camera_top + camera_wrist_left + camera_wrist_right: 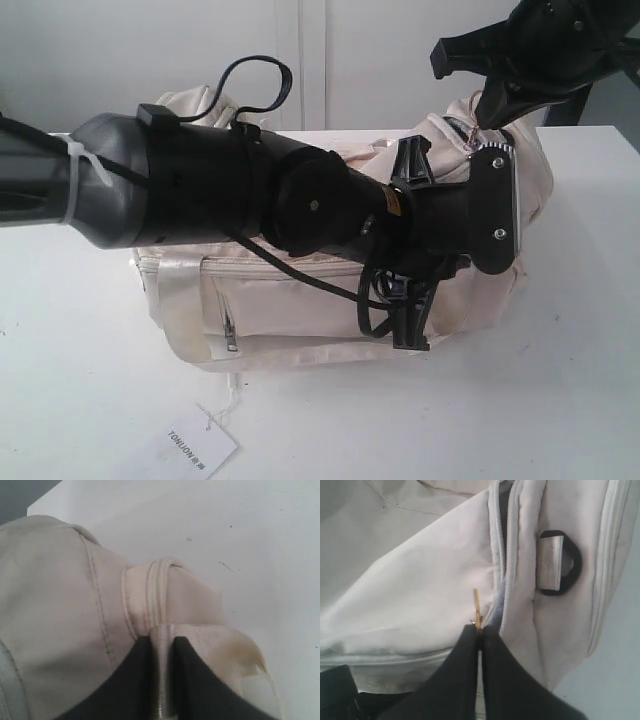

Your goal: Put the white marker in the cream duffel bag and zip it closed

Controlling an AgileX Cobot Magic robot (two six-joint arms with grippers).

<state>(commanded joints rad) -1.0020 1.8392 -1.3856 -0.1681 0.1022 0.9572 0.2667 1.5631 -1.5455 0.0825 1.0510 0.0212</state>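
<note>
A white table [80, 380] fills the lower frame under soft, even light. Across the top stands a pale wall [100, 50], vertical panel seams [300, 60] near centre. A dark grey patch [20, 495] lies beyond the table's corner.

cream duffel bag [290, 320], upright, fabric rumpled

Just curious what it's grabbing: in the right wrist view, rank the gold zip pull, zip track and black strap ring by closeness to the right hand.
1. gold zip pull: pinched in the shut right hand.
2. zip track: runs right beside the hand.
3. black strap ring: farthest, beyond the zip on the cream duffel bag.
</note>
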